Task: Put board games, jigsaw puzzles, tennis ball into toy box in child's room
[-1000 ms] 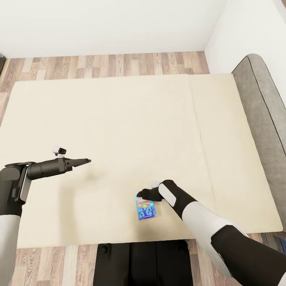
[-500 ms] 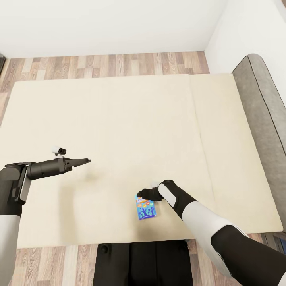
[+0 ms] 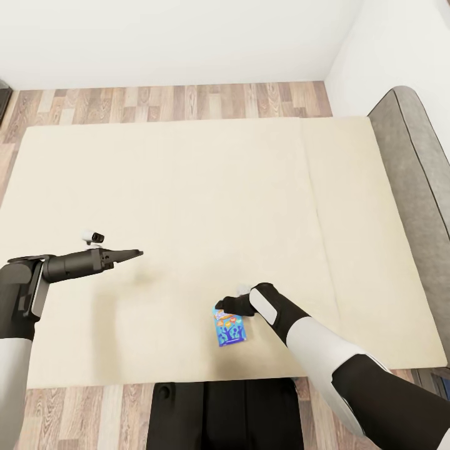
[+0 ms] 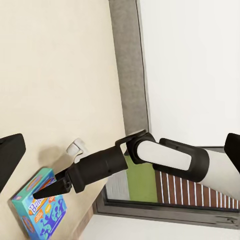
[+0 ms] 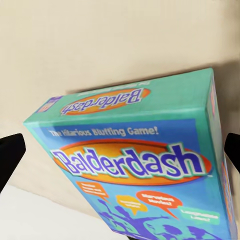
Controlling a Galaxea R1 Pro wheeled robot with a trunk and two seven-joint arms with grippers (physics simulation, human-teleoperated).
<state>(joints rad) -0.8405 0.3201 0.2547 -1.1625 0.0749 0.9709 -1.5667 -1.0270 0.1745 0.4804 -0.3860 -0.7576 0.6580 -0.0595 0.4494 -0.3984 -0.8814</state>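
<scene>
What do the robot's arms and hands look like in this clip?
Both arms alternate glossy white shells with black joint segments. The left hand is a slim dark grey cylinder tapering to black fingers, with a small white camera on top. The right hand is black behind a white-panelled wrist.

The head camera is shifting very slightly, so the bed, its grey headboard and the wood plank floor are sliding a touch toward the right of the view. Neither arm is moving, nor is the blue board game.
</scene>
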